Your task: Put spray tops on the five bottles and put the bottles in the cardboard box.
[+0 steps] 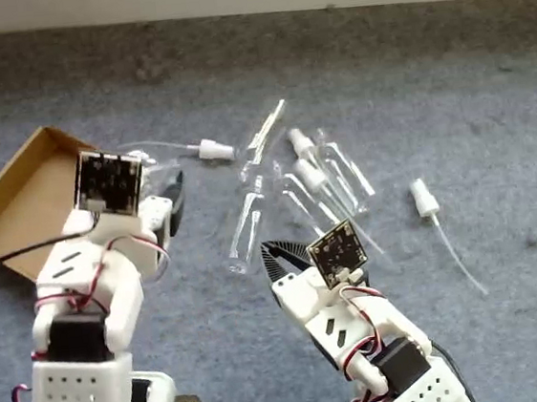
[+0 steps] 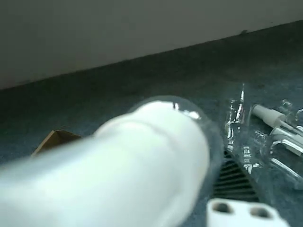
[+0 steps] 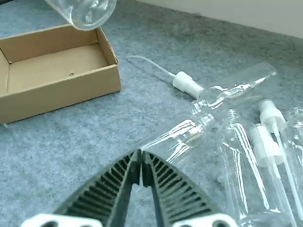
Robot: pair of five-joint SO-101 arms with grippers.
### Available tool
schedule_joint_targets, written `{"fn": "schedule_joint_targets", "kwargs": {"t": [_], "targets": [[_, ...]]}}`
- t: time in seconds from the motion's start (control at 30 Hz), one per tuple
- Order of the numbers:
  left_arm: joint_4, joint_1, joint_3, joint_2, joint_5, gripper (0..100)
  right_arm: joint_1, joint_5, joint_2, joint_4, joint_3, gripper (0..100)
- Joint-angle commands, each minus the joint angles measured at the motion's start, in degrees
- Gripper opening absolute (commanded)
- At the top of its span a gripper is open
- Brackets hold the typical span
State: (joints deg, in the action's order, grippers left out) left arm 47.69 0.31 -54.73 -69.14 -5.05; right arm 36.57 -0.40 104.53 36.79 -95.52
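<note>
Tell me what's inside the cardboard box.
The cardboard box shows a bare floor with one dark mark, no bottles. One end is cut off in the right wrist view, and the left arm covers part of it in the high view.

The left gripper [image 1: 174,199] hangs raised near the carpet's [image 1: 490,110] left edge, clamped on a bottle [image 3: 85,10], while the right gripper [image 3: 141,172], jaws together, sits mid-carpet.

A blurred bottle [image 2: 142,161] looms close, with clear bottles [image 2: 234,125] on the carpet [image 2: 142,85] beyond

Five bottles [image 1: 242,225], one cardboard box [image 1: 19,203]
</note>
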Motion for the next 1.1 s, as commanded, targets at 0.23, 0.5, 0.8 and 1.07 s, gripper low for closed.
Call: {"fn": "schedule_joint_targets", "kwargs": {"t": [0.23, 0.5, 0.8, 1.07], "targets": [[-1.1, -10.8, 5.8, 15.3, -5.9, 9, 0.4, 0.0, 0.5, -1.4, -6.5, 0.4], [-2.1, -16.6, 14.8, 30.5, -5.9, 9, 0.4, 0.0, 0.2, -1.4, -6.5, 0.4], [-2.4, -21.5, 27.4, 47.3, -5.7, 9, 0.4, 0.0, 0.1, -1.4, -6.5, 0.4], [-2.4, -25.4, 38.4, 62.6, -5.7, 9, 0.4, 0.0, 0.1, -1.4, -6.5, 0.4]]}}
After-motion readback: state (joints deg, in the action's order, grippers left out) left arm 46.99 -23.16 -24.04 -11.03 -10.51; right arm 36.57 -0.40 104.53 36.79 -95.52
